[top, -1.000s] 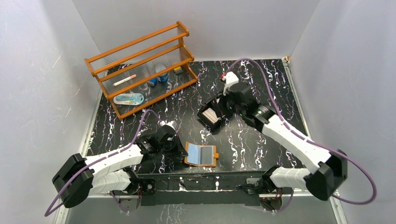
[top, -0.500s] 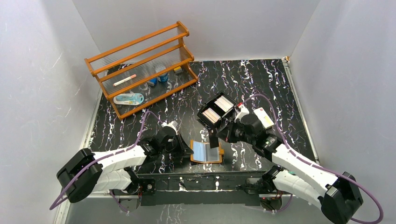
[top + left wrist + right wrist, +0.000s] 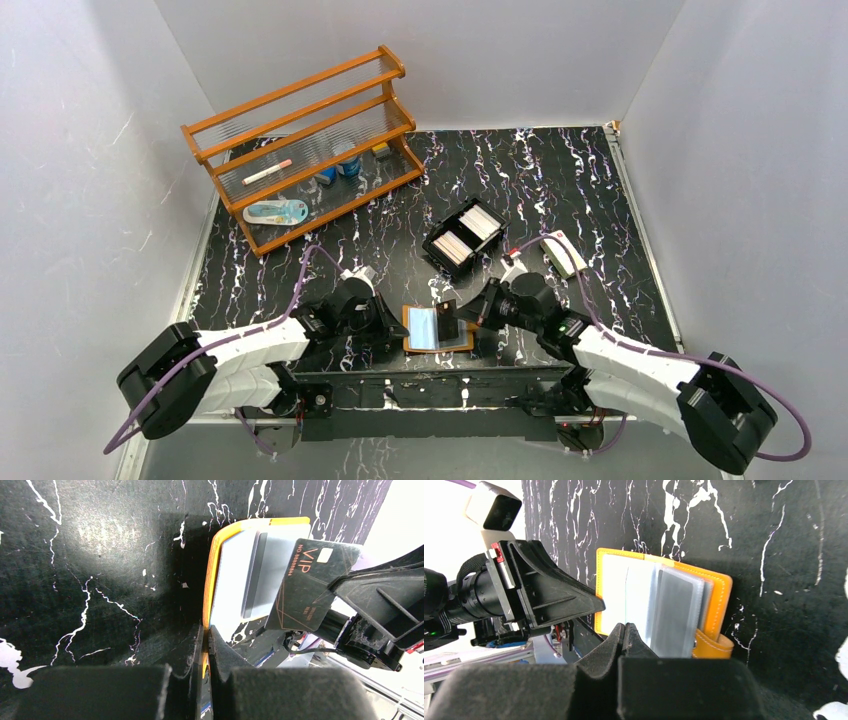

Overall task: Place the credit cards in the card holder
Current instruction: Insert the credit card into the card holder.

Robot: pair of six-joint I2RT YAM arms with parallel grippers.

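Observation:
The orange-tan card holder (image 3: 457, 345) lies open near the front edge, its clear sleeves (image 3: 250, 575) facing up. My left gripper (image 3: 398, 325) is shut on the holder's left cover edge (image 3: 212, 580), seen pinched in the left wrist view (image 3: 206, 630). My right gripper (image 3: 464, 313) is shut on a black credit card marked VIP (image 3: 307, 590). It holds the card upright just over the sleeves. In the right wrist view the card is edge-on, a thin line (image 3: 626, 592) above the shut jaws (image 3: 625, 627). More pale credit cards (image 3: 455, 246) stand in a black tray.
The black two-compartment tray (image 3: 490, 236) sits behind the holder. A cream oblong box (image 3: 562, 252) lies to its right. An orange wooden rack (image 3: 300, 150) with small items stands at the back left. The arm bases line the near edge.
My right arm has swung from the tray down and forward to the card holder, carrying the black card. The left gripper and the holder shifted slightly.

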